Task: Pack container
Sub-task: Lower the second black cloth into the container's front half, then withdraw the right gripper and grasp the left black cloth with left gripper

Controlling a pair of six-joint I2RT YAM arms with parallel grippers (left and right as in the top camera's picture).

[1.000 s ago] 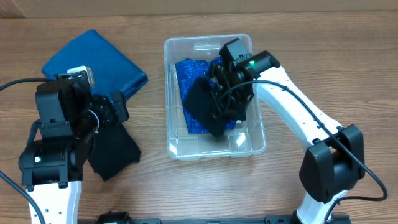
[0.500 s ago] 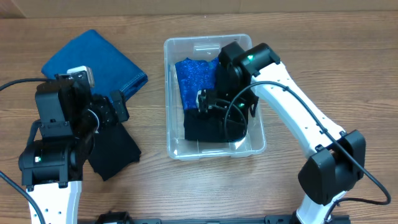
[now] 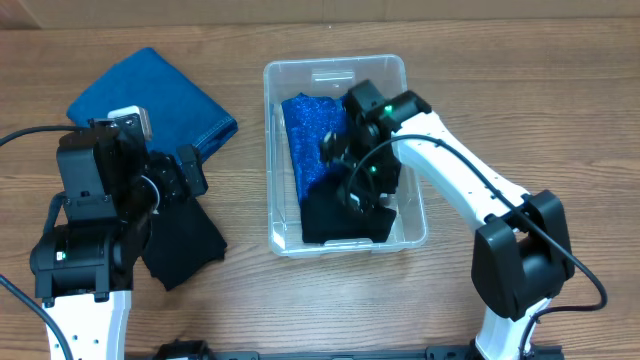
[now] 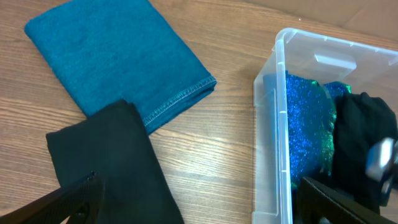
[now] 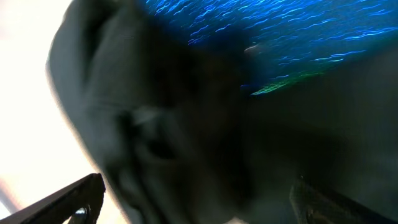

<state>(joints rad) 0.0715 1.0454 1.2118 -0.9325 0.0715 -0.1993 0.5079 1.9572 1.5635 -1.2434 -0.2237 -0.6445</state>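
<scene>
The clear plastic container [image 3: 335,64] stands mid-table. Inside it a glittery blue cloth [image 3: 308,130] lies toward the back and a black cloth [image 3: 335,218] fills the front. My right gripper [image 3: 360,178] is down inside the container just above the black cloth [image 5: 205,124], its fingers [image 5: 78,199] spread wide: open. My left gripper [image 3: 186,172] hovers open over a second black cloth [image 3: 185,245] on the table. In the left wrist view that black cloth [image 4: 106,162] lies left of the container [image 4: 280,93], and the left gripper [image 4: 202,208] holds nothing.
A folded teal-blue towel [image 3: 150,100] lies at the back left, also seen in the left wrist view as the towel [image 4: 112,56]. The right arm [image 3: 470,190] reaches over the container's right rim. Bare wood table [image 3: 560,100] shows at right.
My right gripper lowered the black cloth into the container's front, then opened and let it go. The left arm has not moved.
</scene>
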